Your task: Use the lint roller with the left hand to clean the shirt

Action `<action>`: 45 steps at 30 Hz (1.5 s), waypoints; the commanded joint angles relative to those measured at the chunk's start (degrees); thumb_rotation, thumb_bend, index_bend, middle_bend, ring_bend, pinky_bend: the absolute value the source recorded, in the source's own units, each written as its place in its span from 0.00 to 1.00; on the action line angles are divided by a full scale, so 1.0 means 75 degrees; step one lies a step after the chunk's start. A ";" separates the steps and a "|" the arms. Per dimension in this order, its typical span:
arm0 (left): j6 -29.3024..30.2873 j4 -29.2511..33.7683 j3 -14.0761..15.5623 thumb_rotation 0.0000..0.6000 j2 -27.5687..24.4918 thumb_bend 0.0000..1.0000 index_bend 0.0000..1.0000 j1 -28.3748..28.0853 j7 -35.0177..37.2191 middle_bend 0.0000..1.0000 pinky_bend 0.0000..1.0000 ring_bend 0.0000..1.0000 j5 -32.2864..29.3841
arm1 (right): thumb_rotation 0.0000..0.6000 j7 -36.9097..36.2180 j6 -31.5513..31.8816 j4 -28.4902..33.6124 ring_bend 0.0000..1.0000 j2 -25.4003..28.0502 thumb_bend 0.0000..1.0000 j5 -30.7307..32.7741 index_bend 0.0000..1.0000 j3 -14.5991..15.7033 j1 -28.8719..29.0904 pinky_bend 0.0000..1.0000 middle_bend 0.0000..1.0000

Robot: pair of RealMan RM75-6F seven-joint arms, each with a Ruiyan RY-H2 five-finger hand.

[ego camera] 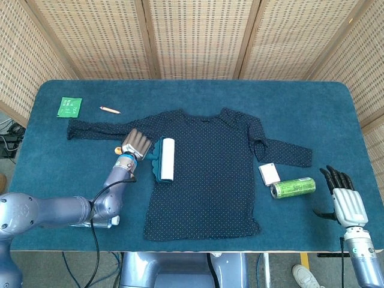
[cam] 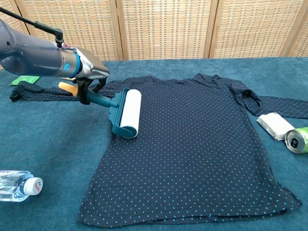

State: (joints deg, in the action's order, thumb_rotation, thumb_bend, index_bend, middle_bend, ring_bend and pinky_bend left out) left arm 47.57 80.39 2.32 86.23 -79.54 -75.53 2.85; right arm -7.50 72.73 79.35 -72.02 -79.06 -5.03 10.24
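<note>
Blue table (ego camera: 198, 99), closed bottle (cam: 17, 186), can (ego camera: 293, 188)

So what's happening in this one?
The left hand holds a teal lint roller by its handle, with the white roll lying on the left part of a dark dotted shirt spread flat on the blue table. The right hand is open at the table's right edge, holding nothing, near a green can.
</note>
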 commanded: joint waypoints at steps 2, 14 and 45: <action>0.0061 -0.0087 0.0175 1.00 0.0210 1.00 0.91 -0.0205 -0.0209 0.86 0.56 0.67 -0.0276 | 1.00 -0.0065 -0.0031 -0.0023 0.00 0.0009 0.05 0.0031 0.00 -0.0013 0.0004 0.00 0.00; 0.0165 -0.0230 0.0203 1.00 0.0497 1.00 0.91 -0.0533 -0.0393 0.86 0.56 0.67 -0.0652 | 1.00 -0.0172 -0.0072 -0.0011 0.00 0.0030 0.05 -0.0001 0.00 0.0005 0.0021 0.00 0.00; 0.0757 -0.1336 -0.0825 1.00 0.2201 1.00 0.91 -0.1680 -0.2220 0.86 0.56 0.67 -0.2041 | 1.00 -0.0946 -0.0206 -0.0089 0.00 0.0169 0.05 -0.0198 0.00 0.0089 0.0079 0.00 0.00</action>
State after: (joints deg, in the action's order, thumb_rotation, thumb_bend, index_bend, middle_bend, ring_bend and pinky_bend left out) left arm 53.11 70.18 -3.79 102.80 -92.28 -92.07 -12.55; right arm -14.61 71.18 78.68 -70.74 -80.54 -4.36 10.82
